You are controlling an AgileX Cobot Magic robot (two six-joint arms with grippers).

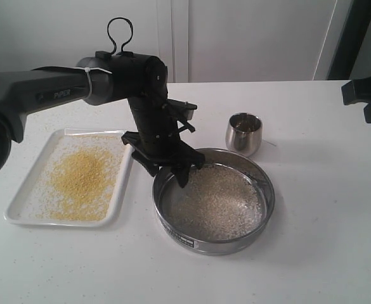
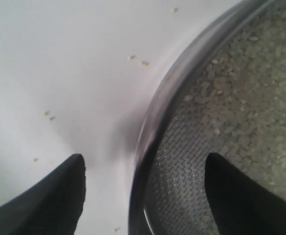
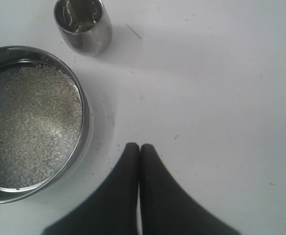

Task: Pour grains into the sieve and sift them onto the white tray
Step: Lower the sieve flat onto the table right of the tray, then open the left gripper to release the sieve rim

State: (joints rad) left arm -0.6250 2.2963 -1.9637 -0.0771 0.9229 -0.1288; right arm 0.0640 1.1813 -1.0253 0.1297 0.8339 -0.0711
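Note:
The sieve (image 1: 201, 244) stands on the table right of the white tray (image 1: 20, 212). Whitish-beige grains (image 1: 220, 199) cover its mesh, and fine yellow grains (image 1: 84, 177) lie heaped on the tray. My left gripper (image 1: 169, 166) is open and straddles the sieve's far-left rim. In the left wrist view the left gripper (image 2: 145, 157) has one finger outside the rim (image 2: 182, 83) and one over the mesh, with clear gaps on both sides. My right gripper (image 3: 140, 147) is shut and empty above bare table, right of the sieve (image 3: 86, 122).
A small steel cup (image 1: 243, 133) stands upright behind the sieve, and the right wrist view shows the cup (image 3: 81, 22) empty. A few stray grains (image 2: 138, 61) lie on the table beside the rim. Part of the right arm (image 1: 369, 98) shows at the right edge.

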